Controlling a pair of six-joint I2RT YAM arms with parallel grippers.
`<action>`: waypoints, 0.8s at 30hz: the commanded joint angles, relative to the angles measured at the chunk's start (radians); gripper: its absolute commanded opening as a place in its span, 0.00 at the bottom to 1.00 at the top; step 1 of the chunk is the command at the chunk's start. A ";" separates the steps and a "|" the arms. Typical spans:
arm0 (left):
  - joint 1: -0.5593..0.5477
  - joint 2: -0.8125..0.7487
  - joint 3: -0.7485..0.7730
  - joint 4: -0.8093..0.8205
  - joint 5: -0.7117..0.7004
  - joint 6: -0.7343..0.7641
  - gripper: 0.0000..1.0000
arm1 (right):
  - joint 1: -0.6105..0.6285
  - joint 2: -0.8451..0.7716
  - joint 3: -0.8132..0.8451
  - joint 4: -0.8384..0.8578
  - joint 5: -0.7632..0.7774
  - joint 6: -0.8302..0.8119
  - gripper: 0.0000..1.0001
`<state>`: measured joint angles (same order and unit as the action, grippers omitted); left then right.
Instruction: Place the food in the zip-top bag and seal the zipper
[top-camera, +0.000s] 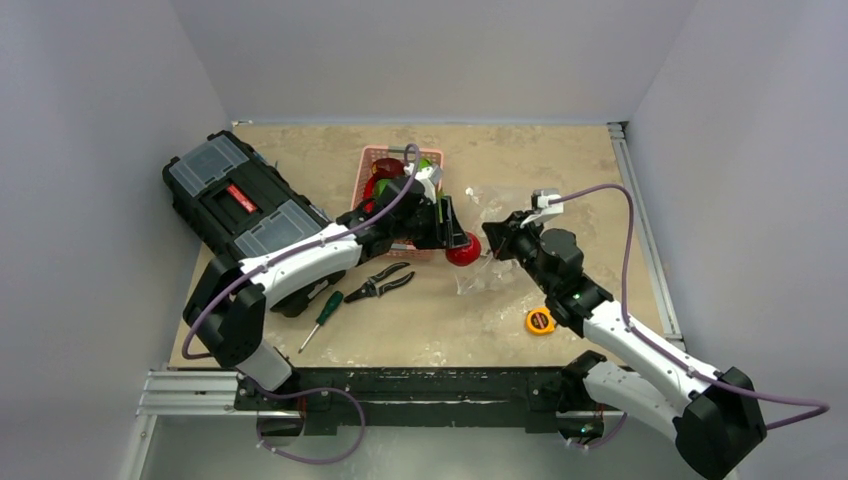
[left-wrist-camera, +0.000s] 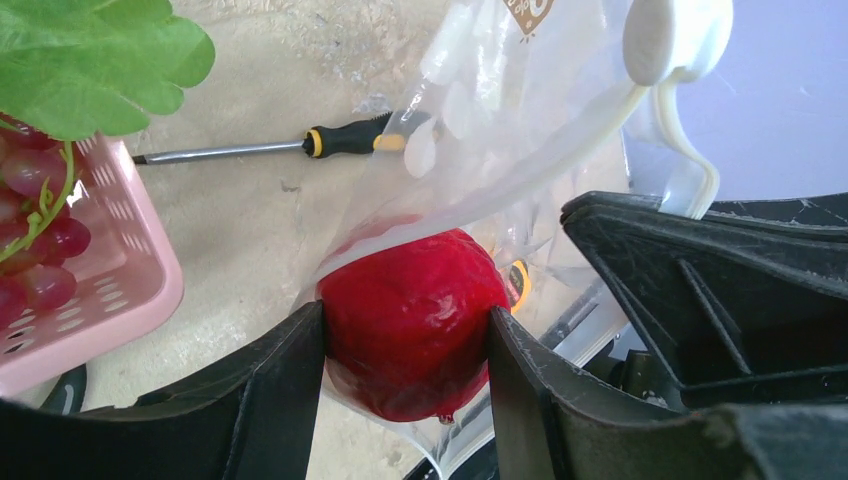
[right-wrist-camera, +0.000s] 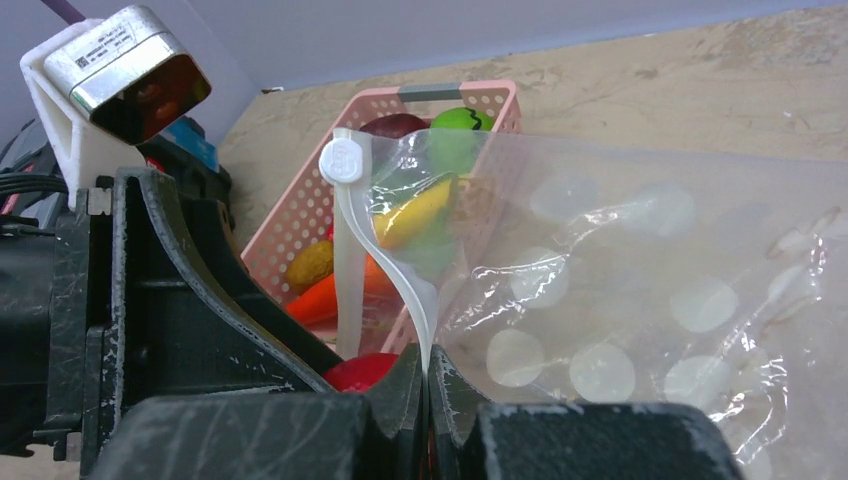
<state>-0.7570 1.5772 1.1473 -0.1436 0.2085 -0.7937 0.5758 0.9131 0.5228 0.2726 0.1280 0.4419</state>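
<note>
My left pincer (left-wrist-camera: 405, 345) clamped around a red fruit (left-wrist-camera: 400, 290) at the mouth of the zip-top bag (right-wrist-camera: 620, 300), my right pincer (right-wrist-camera: 428, 385) pinching its zipper (right-wrist-camera: 352, 260), pink basket (right-wrist-camera: 300, 215) just beside

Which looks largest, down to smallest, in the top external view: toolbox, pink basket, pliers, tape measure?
1. black toolbox
2. pink basket, partly hidden
3. pliers
4. yellow tape measure

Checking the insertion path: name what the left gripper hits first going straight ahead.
Probably the clear film of the zip-top bag, right beyond the red food the left gripper holds; whether it enters the mouth is unclear.
</note>
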 joint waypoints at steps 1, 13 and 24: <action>-0.021 0.014 0.077 -0.035 -0.063 -0.002 0.17 | 0.003 0.009 -0.002 0.074 -0.038 0.014 0.00; -0.032 -0.008 0.090 -0.060 0.006 0.010 0.58 | 0.003 0.001 0.048 0.017 -0.047 0.047 0.00; -0.032 -0.190 0.032 -0.106 -0.005 0.102 0.83 | 0.003 -0.042 0.093 -0.060 -0.004 0.035 0.00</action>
<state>-0.7860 1.4757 1.1950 -0.2527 0.1951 -0.7460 0.5758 0.9070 0.5449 0.2272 0.0986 0.4786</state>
